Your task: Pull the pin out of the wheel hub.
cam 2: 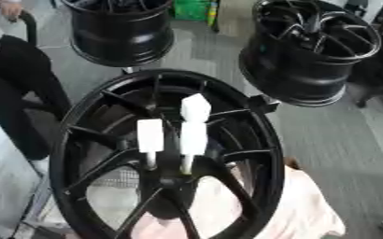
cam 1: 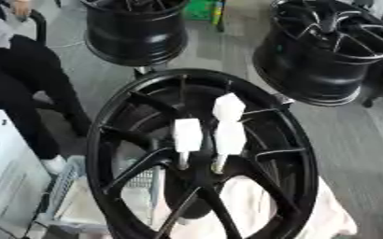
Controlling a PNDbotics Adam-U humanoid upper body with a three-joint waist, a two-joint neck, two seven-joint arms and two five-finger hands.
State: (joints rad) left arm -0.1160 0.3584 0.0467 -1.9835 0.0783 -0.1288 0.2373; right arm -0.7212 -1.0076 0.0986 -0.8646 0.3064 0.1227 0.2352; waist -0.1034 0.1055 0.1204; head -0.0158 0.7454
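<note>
Three white-headed pins (cam 1: 187, 135) stand in the centre of the near hub (cam 1: 203, 172) (two side by side, one just beyond). No robot hand shows, so its state cannot be told. Judging by this, a pin wants grasping by its head and drawing straight out.

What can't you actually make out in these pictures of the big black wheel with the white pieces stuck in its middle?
- Robot's hands: neither appears in either eye view.
- White pins: three white heads show, one hiding its own shaft; blur hides how deep they sit.
- Front wheel hub: its lower rim is cut off by the bottom edge in both views.
- Behind the spokes: something pale shows, its shape mostly blocked by the wheel.
</note>
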